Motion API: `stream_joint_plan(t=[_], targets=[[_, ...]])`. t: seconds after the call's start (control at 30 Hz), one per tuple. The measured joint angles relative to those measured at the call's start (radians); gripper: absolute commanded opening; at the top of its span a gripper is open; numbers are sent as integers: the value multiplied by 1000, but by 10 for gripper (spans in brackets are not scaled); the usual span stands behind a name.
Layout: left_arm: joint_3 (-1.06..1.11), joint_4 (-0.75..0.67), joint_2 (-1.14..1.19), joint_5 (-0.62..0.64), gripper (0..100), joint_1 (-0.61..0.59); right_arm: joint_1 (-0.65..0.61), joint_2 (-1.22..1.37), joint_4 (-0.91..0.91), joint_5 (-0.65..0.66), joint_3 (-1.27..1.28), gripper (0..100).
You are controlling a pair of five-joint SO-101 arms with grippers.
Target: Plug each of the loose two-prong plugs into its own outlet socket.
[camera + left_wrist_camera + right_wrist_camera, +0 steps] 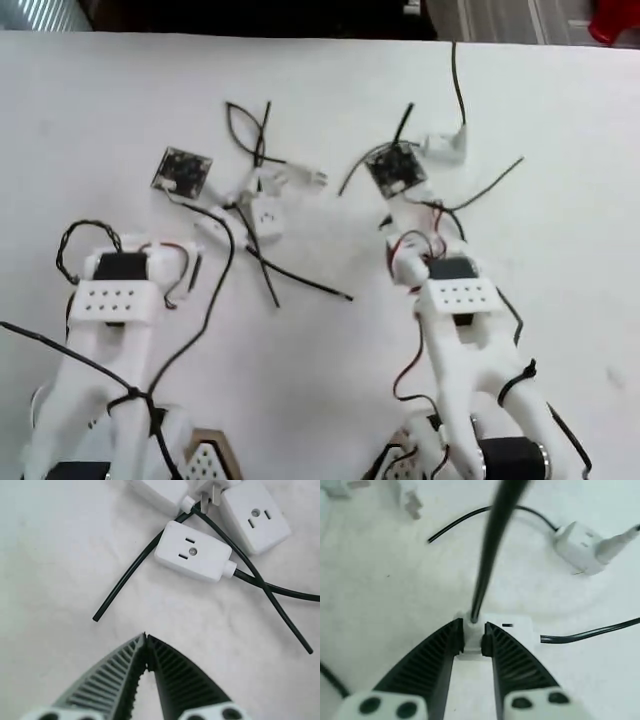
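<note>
Two white outlet sockets [192, 552] [255, 515] lie face up on the table just beyond my left gripper [146, 639], which is shut on nothing. A loose two-prong plug [210, 495] rests between them, over crossed black cables. In the high view this cluster [262, 212] sits at mid-table, with a plug [300, 176] behind it. My right gripper [472, 630] is shut on a white plug, over a socket block, and the plug's black cable [492, 540] rises toward the camera. Farther off lies a white plug-and-socket pair [580, 550] [445, 148].
Loose black cable ends [345, 295] trail across the middle of the white table [90, 120]. Another cable [457, 80] runs off the far edge. Both arm bases [110, 300] [460, 300] stand at the near edge.
</note>
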Motion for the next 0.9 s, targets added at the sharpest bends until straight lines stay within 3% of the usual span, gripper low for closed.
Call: stream_joint_plan(t=[0.17, 0.4, 0.73, 0.9], targets=[[0, 0, 0, 0, 23, 0, 80, 20, -103, -3, -6, 17], [0, 0, 0, 0, 23, 0, 166, 302, -103, -161, -233, 17], [9, 0, 0, 0, 23, 0, 167, 641, -95, -175, -545, 23], [12, 0, 0, 0, 23, 0, 164, 704, -61, -175, -631, 163]])
